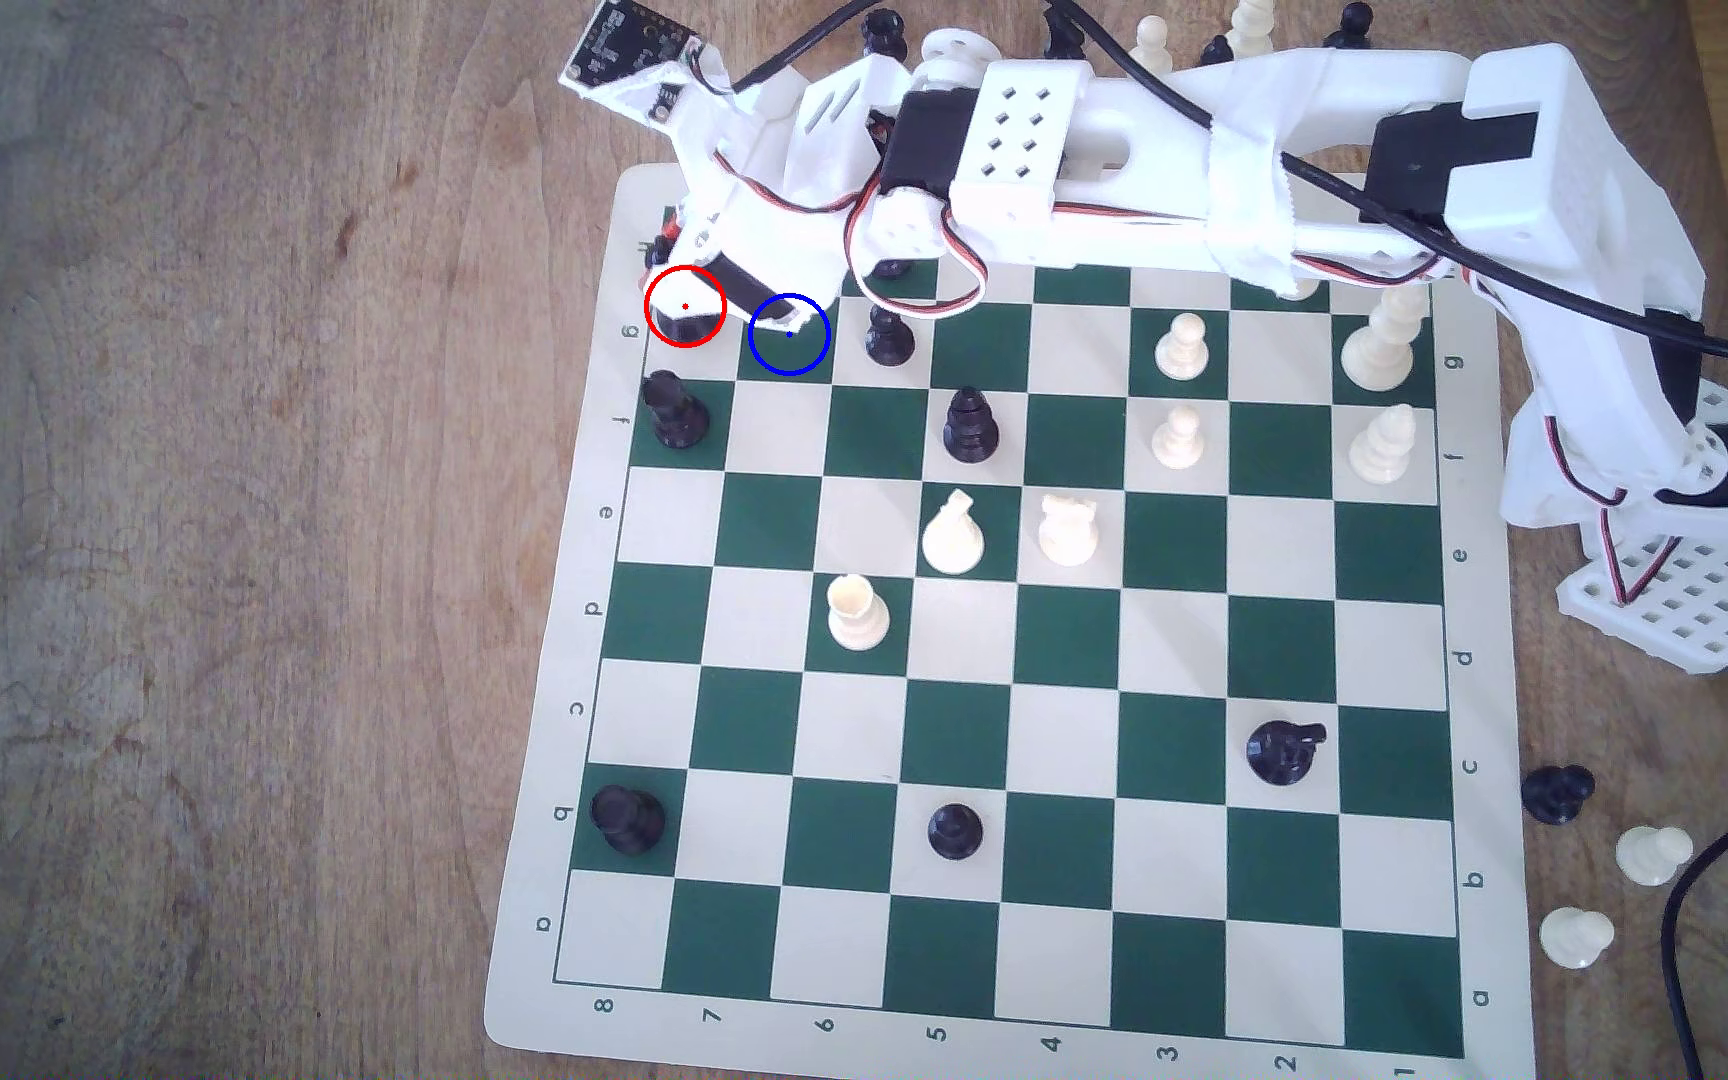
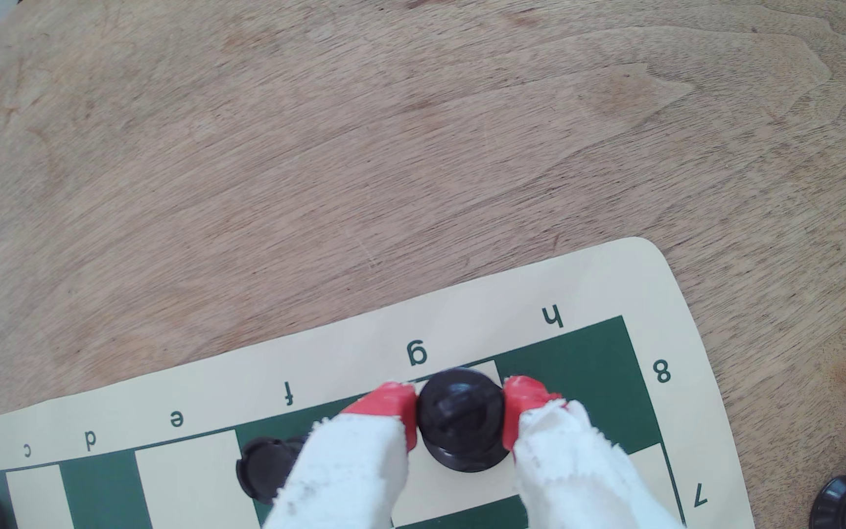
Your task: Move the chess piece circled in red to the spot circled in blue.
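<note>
**Black piece between red-tipped fingers at the board's corner**

Black and tall, the chess piece circled in red (image 2: 460, 419) stands on the cream g8 square, and I use that piece as my landmark. In my wrist view the gripper (image 2: 460, 409) straddles it: one red-tipped finger (image 2: 385, 407) presses against one side of the piece, and its partner sits against the opposite side. The fingers are narrow, closed onto the piece with no gap I can make out. The piece's round base still looks flat on the square, so I cannot tell whether it has left the board.

From the exterior view, the gripper (image 1: 691, 272) covers most of the piece, and only a dark sliver shows inside the red ring (image 1: 685, 306). The spot circled in blue (image 1: 788, 334) is the dark green square just beside the piece, toward the exterior view's right, and it is bare. One square beyond that spot, a black pawn (image 1: 888, 338) stands. Next to the landmark piece on the f side, a black rook (image 1: 675, 408) stands on its green square; I see the same rook (image 2: 266, 468) partly hidden behind a cloth-wrapped finger in the wrist view.

The chessboard mat (image 1: 569, 582) lies on a wooden surface (image 1: 216, 519), and the landmark piece stands at the mat's edge row, near the h8 corner.
</note>
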Controlling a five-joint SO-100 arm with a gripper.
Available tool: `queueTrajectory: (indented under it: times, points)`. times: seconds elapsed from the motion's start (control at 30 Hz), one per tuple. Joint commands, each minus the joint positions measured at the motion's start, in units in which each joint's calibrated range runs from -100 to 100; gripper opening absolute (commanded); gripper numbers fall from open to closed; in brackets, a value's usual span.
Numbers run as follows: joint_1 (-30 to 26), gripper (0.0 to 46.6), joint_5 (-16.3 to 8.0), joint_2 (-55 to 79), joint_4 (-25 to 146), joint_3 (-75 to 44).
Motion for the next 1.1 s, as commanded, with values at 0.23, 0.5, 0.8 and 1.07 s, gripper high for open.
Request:
queueTrajectory:
  times: [0.23, 0.5, 0.8, 1.07]
  points:
    - [-0.7, 0.3, 0.6, -21.2, -6.8, 10.6]
    - [-0.8, 0.3, 1.6, -28.5, -11.1, 26.4]
    - [0.1, 0.3, 2.5, -28.5, -13.2, 32.1]
    - [0.0, 0.3, 3.0, -26.9, -11.8, 33.0]
